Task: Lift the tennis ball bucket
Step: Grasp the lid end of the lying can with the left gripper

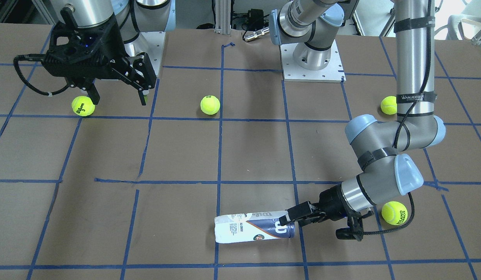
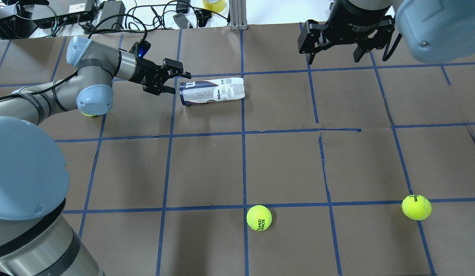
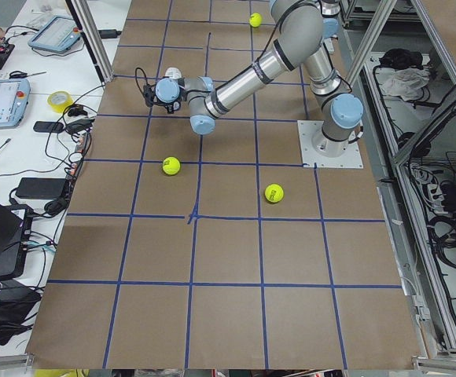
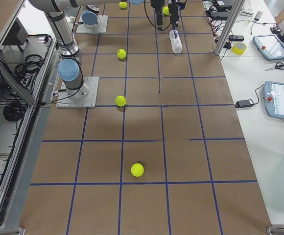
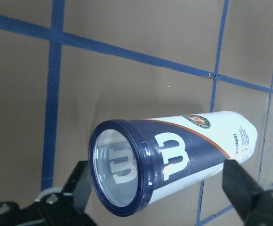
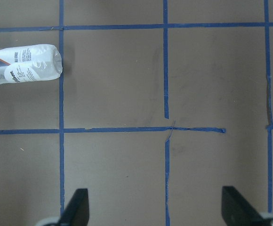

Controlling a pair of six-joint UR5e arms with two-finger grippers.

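Note:
The tennis ball bucket [image 2: 212,91] is a slim clear can with a white-and-navy label. It lies on its side on the brown table, also in the front view [image 1: 252,227] and the right side view [image 4: 175,41]. My left gripper [image 2: 178,81] is open at the can's navy-rimmed end, low over the table, with one finger on each side of the rim. The left wrist view shows that rim end [image 5: 122,169] between the spread fingers [image 5: 242,183], not clamped. My right gripper [image 2: 333,53] is open and empty, hovering far from the can; its wrist view shows the can's other end [image 6: 28,63].
Loose yellow tennis balls lie around: two on the near side [image 2: 259,217] [image 2: 416,207], one beside my left arm's elbow [image 1: 394,212], another by the left forearm [image 1: 388,105], one well to the right of my right gripper [image 1: 83,106]. Blue tape lines grid the table. Cables and devices lie beyond the far edge [image 2: 107,11].

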